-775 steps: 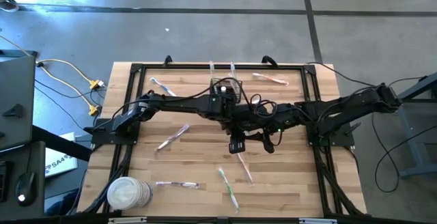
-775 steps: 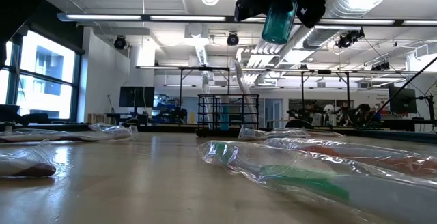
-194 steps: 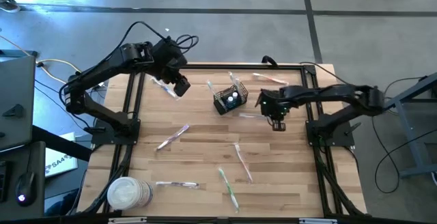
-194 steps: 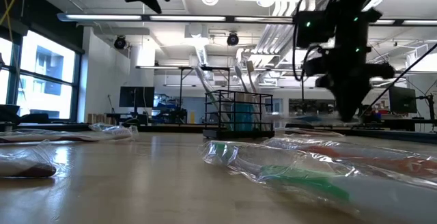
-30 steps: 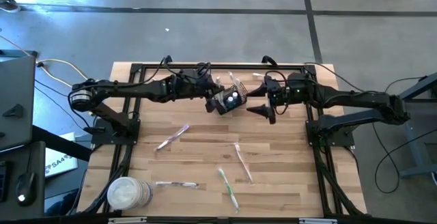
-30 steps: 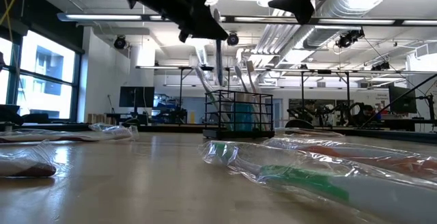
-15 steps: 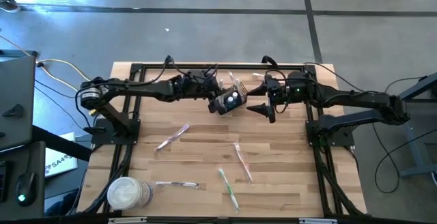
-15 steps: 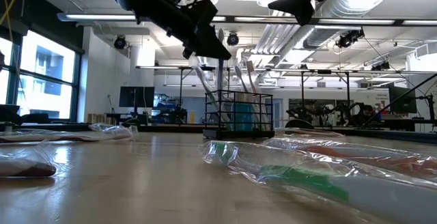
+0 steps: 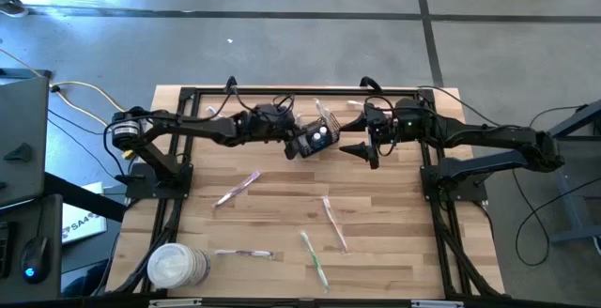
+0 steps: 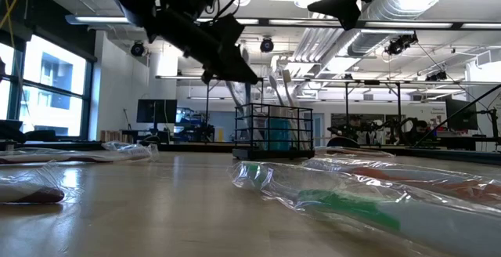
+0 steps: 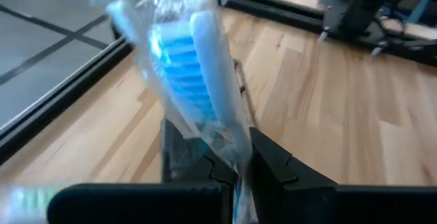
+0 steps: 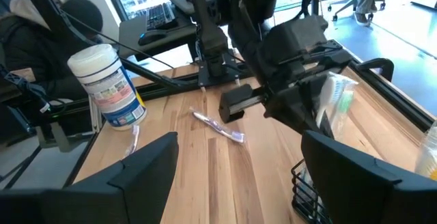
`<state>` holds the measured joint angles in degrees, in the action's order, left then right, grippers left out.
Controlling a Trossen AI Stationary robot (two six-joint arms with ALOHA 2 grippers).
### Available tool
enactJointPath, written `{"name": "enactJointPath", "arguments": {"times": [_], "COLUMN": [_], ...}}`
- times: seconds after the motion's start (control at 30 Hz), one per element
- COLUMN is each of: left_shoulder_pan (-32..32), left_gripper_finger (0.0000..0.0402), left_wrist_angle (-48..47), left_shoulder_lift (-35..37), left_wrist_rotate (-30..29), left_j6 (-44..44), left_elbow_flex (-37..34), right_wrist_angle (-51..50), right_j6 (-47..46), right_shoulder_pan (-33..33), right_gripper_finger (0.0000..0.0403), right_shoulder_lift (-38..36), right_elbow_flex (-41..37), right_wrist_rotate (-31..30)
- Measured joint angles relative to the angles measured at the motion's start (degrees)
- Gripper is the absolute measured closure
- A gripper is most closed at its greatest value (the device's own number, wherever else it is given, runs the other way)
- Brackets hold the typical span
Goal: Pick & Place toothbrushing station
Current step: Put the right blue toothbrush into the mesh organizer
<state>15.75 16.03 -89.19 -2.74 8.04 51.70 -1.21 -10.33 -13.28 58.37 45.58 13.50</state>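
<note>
Black wire-mesh basket (image 9: 316,137) standing at the far middle of the counter (image 9: 282,223), with left tool (image 9: 293,139) just beside it clamped on a wrapped toothbrush (image 11: 194,80) and right tool (image 9: 360,150) spread apart nearby on the other side.

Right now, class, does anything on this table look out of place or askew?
Yes. Several wrapped toothbrushes lie scattered at odd angles across the table rather than standing in the black wire basket. The left gripper, jaws shut, holds one more wrapped toothbrush beside that basket.
</note>
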Motion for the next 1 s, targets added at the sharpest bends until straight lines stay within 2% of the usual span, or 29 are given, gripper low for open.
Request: {"name": "enactJointPath", "arguments": {"times": [0.2, 0.47, 0.73, 1.0], "left_shoulder_pan": [0.0, 0.0, 0.0, 0.0], "left_gripper_finger": [0.0386, 0.0376, 0.0387, 0.0374], "left_wrist_angle": [3.4, 3.1, 3.5, 3.5], "left_shoulder_lift": [0.0, -0.5, -2.7, -2.7], "left_wrist_rotate": [-1.9, -4.7, -1.0, 1.1], "left_j6": [-0.6, -1.7, -0.1, 1.2], "left_elbow_flex": [-1.1, -1.2, -1.2, -1.2], "right_wrist_angle": [0.1, 0.1, 0.1, 0.1], "right_j6": [-0.1, -0.2, 0.0, 0.9], "right_shoulder_pan": [0.0, 0.0, 0.0, -0.7], "right_gripper_finger": [0.0100, 0.0100, 0.0100, 0.0100], "right_shoulder_lift": [0.0, 0.0, 0.0, 0.0], "right_elbow_flex": [0.0, 0.0, 0.0, 0.0], "right_wrist_rotate": [-0.7, -1.1, -1.2, -1.1]}}
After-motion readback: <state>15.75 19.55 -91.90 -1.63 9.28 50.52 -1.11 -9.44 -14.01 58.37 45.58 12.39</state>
